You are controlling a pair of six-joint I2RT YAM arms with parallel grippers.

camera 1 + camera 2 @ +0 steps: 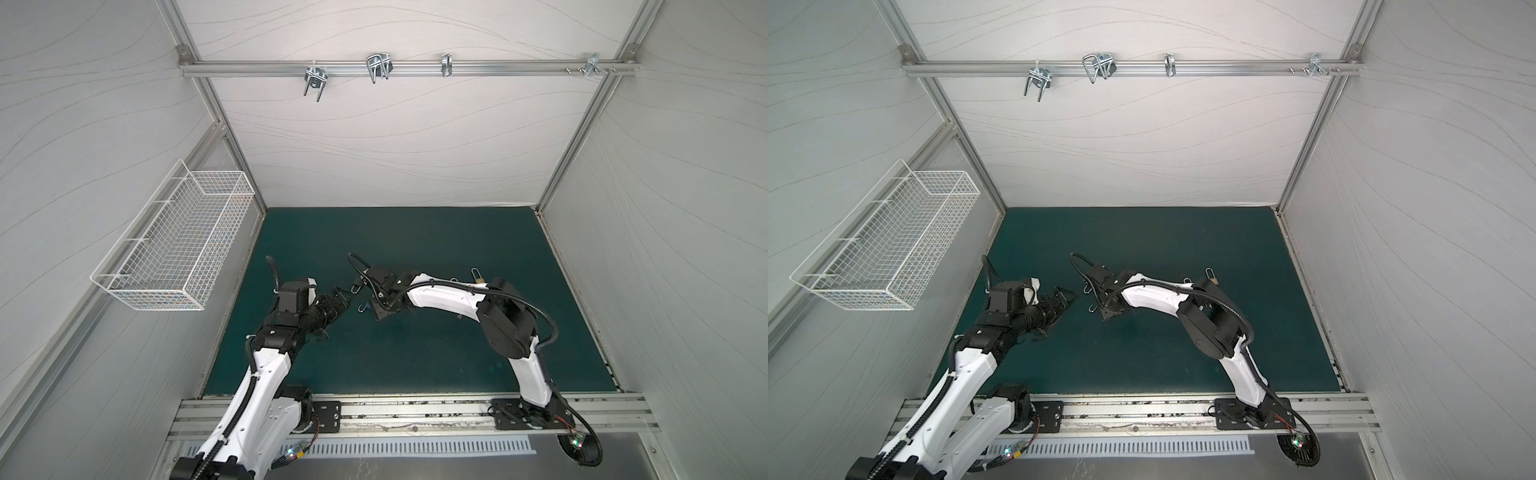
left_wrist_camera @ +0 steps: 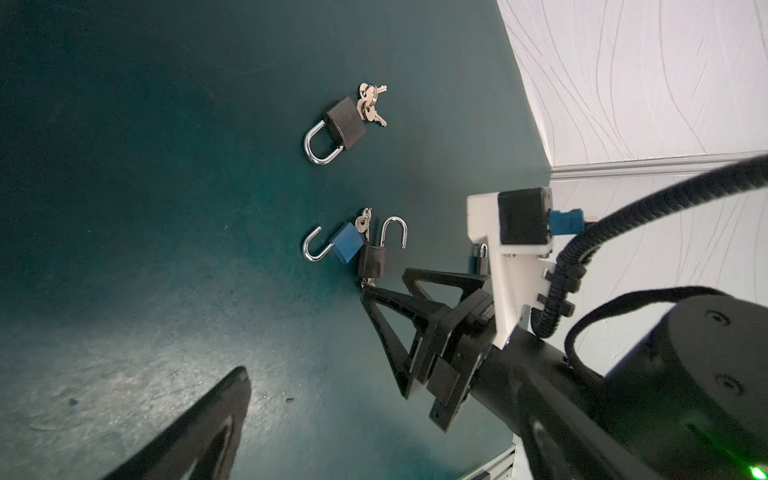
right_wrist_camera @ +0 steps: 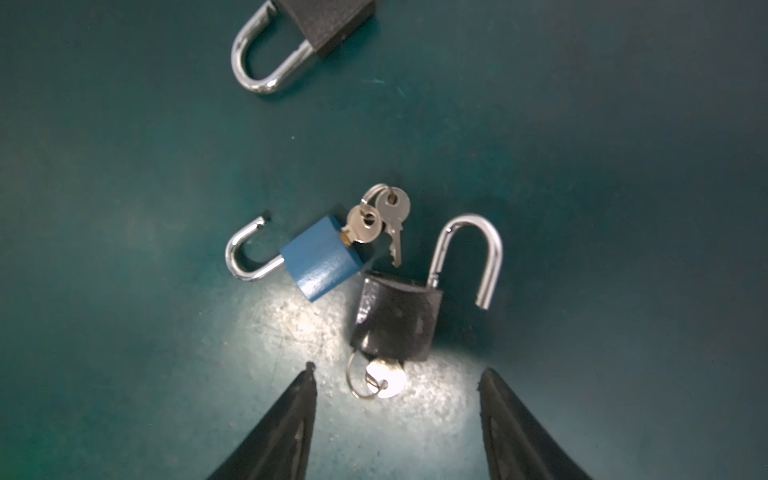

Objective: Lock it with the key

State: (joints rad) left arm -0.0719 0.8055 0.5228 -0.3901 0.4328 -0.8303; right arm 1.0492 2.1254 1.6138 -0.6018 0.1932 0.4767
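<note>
1. Green matting [image 1: 415, 249] covers the floor of a grey-walled booth. Taking 12 o'clock as the back wall, the padlocks lie at about 9 o'clock from the mat's centre.
2. The black padlock [image 3: 395, 320] lies flat with its shackle [image 3: 469, 249] swung open and its key [image 3: 384, 378] seated in the cylinder. The blue padlock [image 3: 320, 262] lies just beside it, also open.
3. The right gripper [image 3: 397, 370] comes in from 3 o'clock. Its jaws are spread and grasp nothing, one finger on either side of the key head.
4. The left gripper [image 1: 345, 300] waits at 9 o'clock of the cluster, released and empty.
5. The step in hand looks like taking the key. The fingers should close on the flat head, not on the thin ring.
6. The lock will likely slide on the mat, so the left gripper should pin its body first.
7. The shackle tip must sit over its hole and be pressed home before the key turns. The blue lock's keys nearby could snag.
</note>
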